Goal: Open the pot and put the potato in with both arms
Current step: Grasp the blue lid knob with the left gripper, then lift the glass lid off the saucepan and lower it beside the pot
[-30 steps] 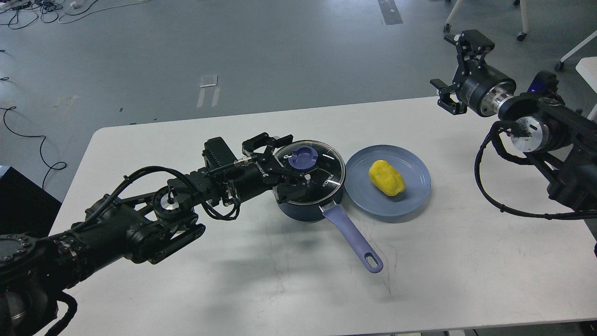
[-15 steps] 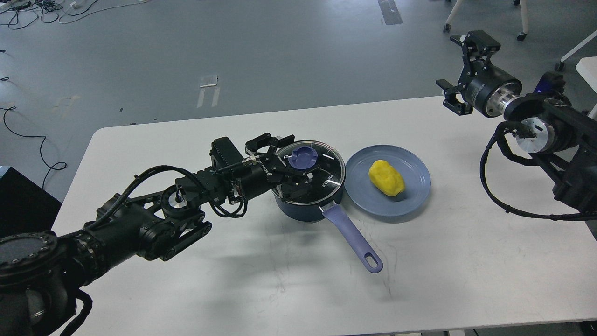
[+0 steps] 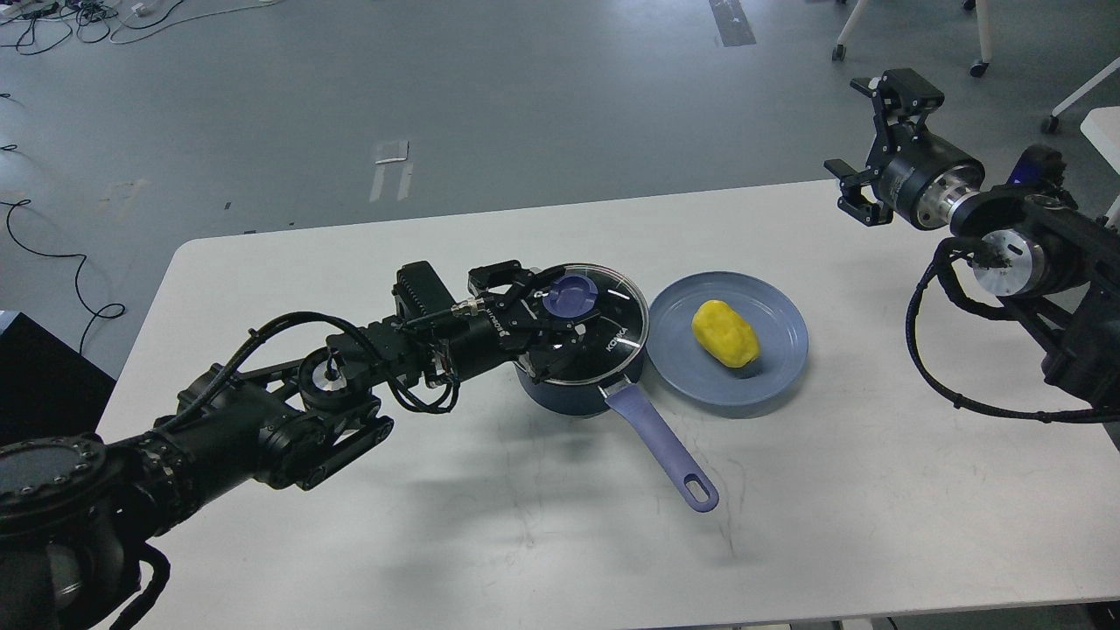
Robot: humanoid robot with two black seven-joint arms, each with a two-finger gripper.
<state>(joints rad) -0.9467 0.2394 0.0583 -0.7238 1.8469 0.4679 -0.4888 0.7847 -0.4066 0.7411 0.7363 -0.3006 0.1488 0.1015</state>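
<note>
The pot [image 3: 573, 385] is a dark navy saucepan at the table's middle, its lavender handle [image 3: 665, 455] pointing to the near right. Its glass lid [image 3: 612, 319] with the blue knob [image 3: 569, 296] lies on it. My left gripper [image 3: 553, 308] reaches in from the left, its fingers [image 3: 516, 276] open on either side of the knob and close to it. The yellow potato [image 3: 724, 332] lies on a flat blue plate [image 3: 779, 350] just right of the pot. My right gripper [image 3: 862, 140] is open and empty, high above the table's far right edge.
The white table [image 3: 525, 542] ends near the frame's bottom and at the far edge behind the pot. A dark box [image 3: 35, 376] stands left of the table. Chair legs and cables lie on the grey floor beyond.
My left gripper moved slightly right onto the lid and its fingers narrowed around the knob. My right gripper moved a little right and down. Pot, lid and potato have not moved.
</note>
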